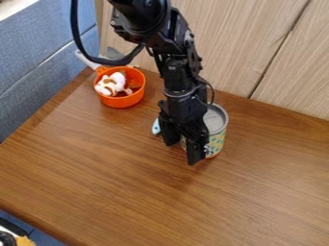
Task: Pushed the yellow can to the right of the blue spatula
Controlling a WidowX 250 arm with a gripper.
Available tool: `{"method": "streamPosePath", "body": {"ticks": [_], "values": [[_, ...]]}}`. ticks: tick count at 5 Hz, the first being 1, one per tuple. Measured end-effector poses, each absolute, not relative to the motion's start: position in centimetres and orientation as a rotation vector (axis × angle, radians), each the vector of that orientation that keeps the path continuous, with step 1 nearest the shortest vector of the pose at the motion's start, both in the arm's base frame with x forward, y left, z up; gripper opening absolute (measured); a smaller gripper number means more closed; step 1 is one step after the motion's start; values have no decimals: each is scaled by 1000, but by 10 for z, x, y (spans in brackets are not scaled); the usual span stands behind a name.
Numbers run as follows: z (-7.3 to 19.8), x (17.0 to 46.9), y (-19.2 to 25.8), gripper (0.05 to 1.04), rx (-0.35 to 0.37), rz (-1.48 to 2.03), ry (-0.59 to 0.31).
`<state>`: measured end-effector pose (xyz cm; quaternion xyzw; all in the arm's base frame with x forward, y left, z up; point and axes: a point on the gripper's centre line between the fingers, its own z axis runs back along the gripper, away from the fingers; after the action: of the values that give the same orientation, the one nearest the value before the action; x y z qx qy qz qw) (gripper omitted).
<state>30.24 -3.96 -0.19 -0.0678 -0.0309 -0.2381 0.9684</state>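
The black gripper (182,153) hangs over the middle of the table, open, with its two fingers apart. Directly behind and to the right of it stands an upright can (218,140) with a grey top and a yellow and teal patterned side; the gripper covers its left part. Whether a finger touches the can, I cannot tell. Just left of the gripper, the light blue handle end of the spatula (156,127) peeks out, and the rest of it is hidden behind the arm.
An orange pot (122,101) holding white and brown pieces stands at the back left of the brown table (128,178). Behind the pot lies a grey and white object (88,59). Wooden panels rise along the back edge, and a blue-grey padded surface borders the left.
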Motion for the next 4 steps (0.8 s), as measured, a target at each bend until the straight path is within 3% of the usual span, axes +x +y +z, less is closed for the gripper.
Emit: {"method": "streamPosePath", "body": {"ticks": [4], "values": [[53,283,-6,1000,-95,-395,-168]]}}
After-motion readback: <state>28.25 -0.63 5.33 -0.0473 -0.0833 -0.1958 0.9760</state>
